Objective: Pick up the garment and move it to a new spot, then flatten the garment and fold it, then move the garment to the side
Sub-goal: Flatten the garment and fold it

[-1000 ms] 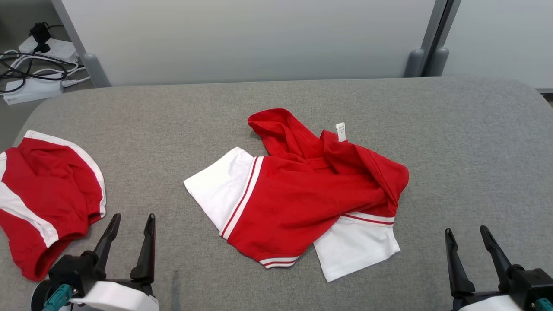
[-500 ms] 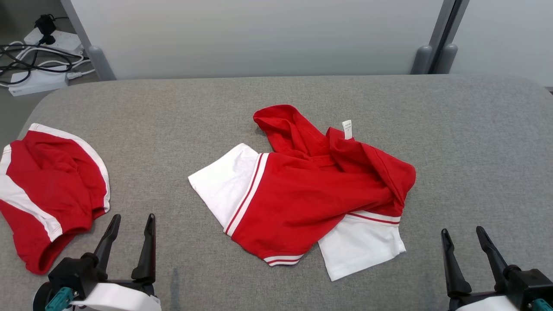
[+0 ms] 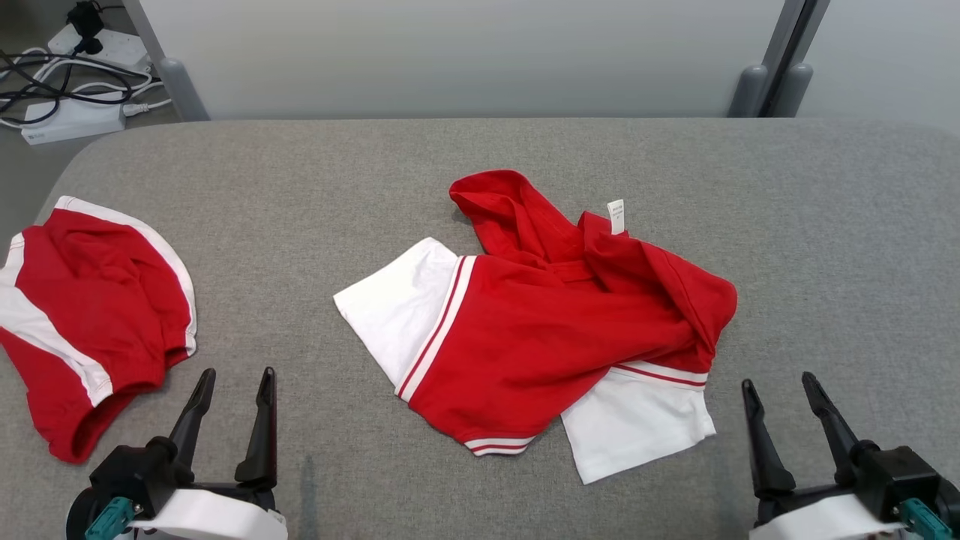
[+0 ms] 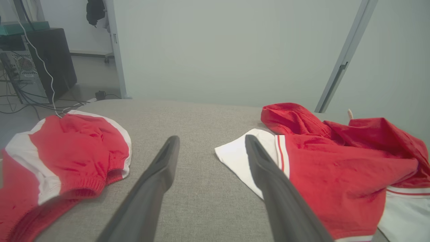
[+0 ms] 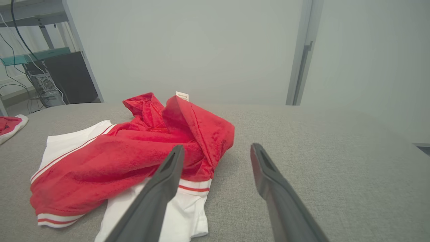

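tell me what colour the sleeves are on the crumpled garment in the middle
The sleeves of the garment are white with red stripes at the seam; the head view shows it best.

Head view high, downward over the table point(image 3: 225, 172); wrist views low, forward, the garment point(image 3: 540, 337) common to both.

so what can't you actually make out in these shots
Head view: the print on the label of the crumpled garment is too small to read.
Every view: the crumpled garment's red folds cover part of its lower white sleeve and whatever lies beneath.
Head view: the second garment is cut off by the left edge.
Right wrist view: the lower white sleeve sits partly behind a finger of the right gripper.
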Robot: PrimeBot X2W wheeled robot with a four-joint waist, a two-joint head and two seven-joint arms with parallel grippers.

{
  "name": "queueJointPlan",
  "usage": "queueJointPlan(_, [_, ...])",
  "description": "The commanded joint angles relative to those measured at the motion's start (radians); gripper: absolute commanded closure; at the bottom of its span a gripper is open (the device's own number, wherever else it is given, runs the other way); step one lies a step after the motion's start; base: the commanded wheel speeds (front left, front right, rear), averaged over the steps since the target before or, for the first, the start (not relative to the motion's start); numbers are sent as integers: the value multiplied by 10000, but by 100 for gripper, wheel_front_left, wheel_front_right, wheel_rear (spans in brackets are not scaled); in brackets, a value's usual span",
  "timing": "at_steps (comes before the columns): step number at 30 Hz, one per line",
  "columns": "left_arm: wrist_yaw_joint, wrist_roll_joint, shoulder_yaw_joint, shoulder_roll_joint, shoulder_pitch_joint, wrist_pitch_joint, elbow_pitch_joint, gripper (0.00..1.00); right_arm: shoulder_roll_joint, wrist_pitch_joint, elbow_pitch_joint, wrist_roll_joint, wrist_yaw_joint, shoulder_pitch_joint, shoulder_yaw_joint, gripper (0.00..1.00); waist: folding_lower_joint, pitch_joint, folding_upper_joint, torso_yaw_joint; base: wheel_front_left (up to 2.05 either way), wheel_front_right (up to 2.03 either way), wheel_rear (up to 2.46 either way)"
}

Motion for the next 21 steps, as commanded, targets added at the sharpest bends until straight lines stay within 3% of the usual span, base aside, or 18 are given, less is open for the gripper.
queueJointPlan(1, [-79,148,420,152,-559,-103,-252,0,-249,-132,-206,78,71,-625,460,0,0,66,0,67,0,0,0])
queueJointPlan(12, [-331,387,346,-184,-1113,-103,-225,0,-564,-132,472,524,71,-2646,3214,0,0,526,0,734,0,0,0])
queueJointPlan(21, [-759,668,180,-625,-1740,-103,-28,0,-466,-132,2862,1189,71,-5507,5921,0,0,1052,0,1700,0,0,0])
